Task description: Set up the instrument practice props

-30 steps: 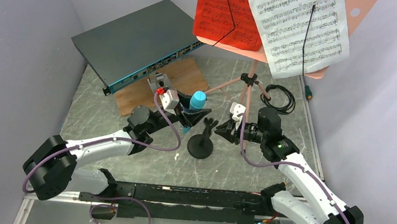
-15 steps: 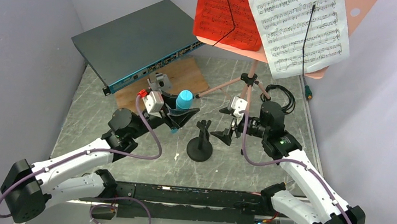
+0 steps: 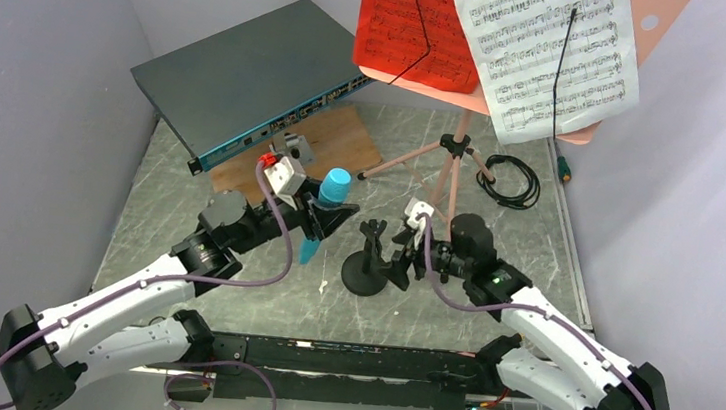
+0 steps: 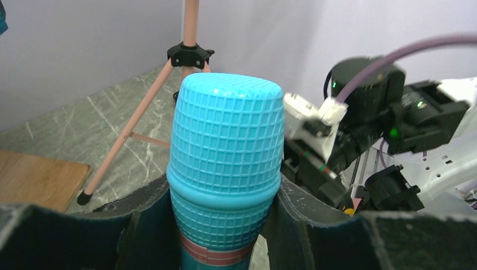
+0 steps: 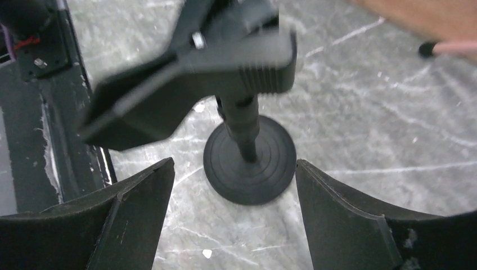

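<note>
My left gripper [image 3: 323, 213] is shut on the cyan-blue microphone [image 3: 332, 190], held head up a little left of the small black mic stand [image 3: 366, 271]. In the left wrist view the mic's mesh head [image 4: 225, 140] fills the gap between both pads. My right gripper [image 3: 400, 257] stands open just right of the mic stand. The right wrist view shows the stand's round base [image 5: 250, 163] ahead between the open fingers [image 5: 135, 208] and its clip [image 5: 197, 67] above. The salmon-pink music stand [image 3: 454, 164] rises behind, carrying a red page [image 3: 412, 24] and a white page [image 3: 549, 52].
A dark grey network switch [image 3: 251, 74] lies tilted at the back left over a wooden board [image 3: 345, 143] with a small metal bracket [image 3: 294, 148]. A coiled black cable [image 3: 512, 182] lies right of the tripod legs. Grey walls close both sides.
My right gripper went from shut to open and moved left and down beside the mic stand. The left arm carried the microphone slightly left of where it was.
</note>
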You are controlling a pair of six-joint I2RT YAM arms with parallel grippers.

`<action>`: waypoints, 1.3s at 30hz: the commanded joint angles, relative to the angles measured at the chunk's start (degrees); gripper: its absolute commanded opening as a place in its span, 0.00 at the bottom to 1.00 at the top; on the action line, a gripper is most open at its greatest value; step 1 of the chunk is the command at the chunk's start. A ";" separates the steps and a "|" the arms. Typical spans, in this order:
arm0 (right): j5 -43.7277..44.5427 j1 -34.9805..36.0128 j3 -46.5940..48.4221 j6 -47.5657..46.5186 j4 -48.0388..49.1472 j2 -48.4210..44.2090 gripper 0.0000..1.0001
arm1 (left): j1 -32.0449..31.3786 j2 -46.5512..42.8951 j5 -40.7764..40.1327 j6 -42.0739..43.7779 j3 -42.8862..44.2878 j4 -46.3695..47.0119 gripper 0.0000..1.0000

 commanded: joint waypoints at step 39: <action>102.33 29.81 19.05 45.92 9.95 41.33 0.09 | -0.01 -12.86 -11.47 -0.19 4.77 -12.83 0.00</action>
